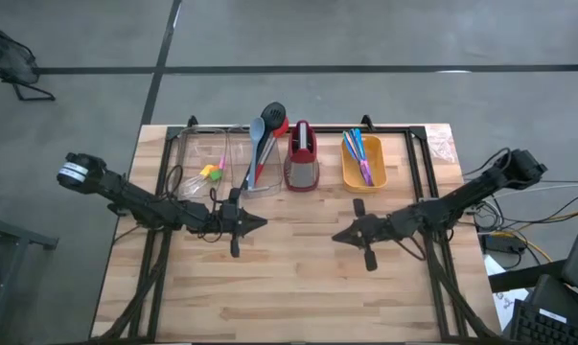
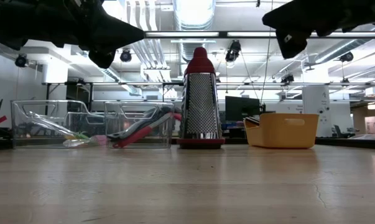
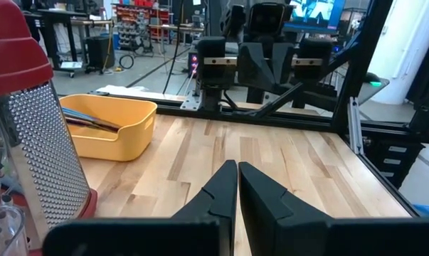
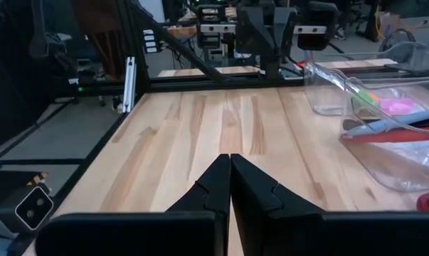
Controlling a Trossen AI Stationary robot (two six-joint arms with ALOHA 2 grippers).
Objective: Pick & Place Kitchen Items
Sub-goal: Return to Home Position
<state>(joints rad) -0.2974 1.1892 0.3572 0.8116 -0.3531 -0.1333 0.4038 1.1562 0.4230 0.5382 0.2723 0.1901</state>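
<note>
Lying front-to-back, long-handled spoons [image 1: 265, 144], bowls rearmost (left end effector [image 1: 260, 223], right end effector [image 1: 338, 235]: closed, empty).

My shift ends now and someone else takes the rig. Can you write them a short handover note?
Left gripper: shut, empty, above the table.
Right gripper: shut, empty, facing it.
Long spoons lean in the middle clear bin; small coloured pieces lie in the left clear bin; thin cutlery lies in the yellow bin, right of the grater.
Done: every kitchen item in view but the grater is binned.
Left: probably only parking the arms.
</note>
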